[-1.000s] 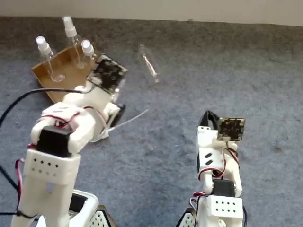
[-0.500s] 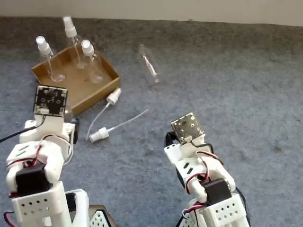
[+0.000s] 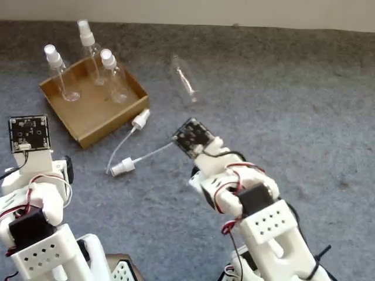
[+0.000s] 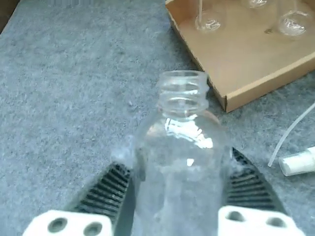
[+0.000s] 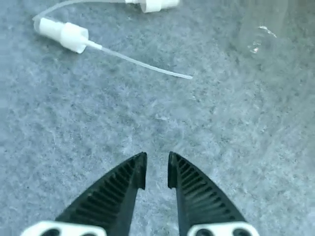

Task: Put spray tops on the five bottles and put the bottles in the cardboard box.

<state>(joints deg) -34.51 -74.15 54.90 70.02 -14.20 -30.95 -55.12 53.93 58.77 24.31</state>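
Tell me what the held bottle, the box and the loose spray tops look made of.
The bottle: clear glass or hard plastic, glossy; see-through with bright glints. The box: brown cardboard, matte, with raw cut edges. The spray tops: likely white opaque plastic, with thin translucent tubes.

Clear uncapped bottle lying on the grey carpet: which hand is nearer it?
Right. The right hand hovers over carpet a short way from that bottle; the left hand is away past the brown cardboard box, gripping another clear uncapped bottle.

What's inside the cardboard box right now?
Three spray-topped bottles stand upright in the cardboard box along its far side; remaining floor looks bare. The near wall hides a thin floor strip.
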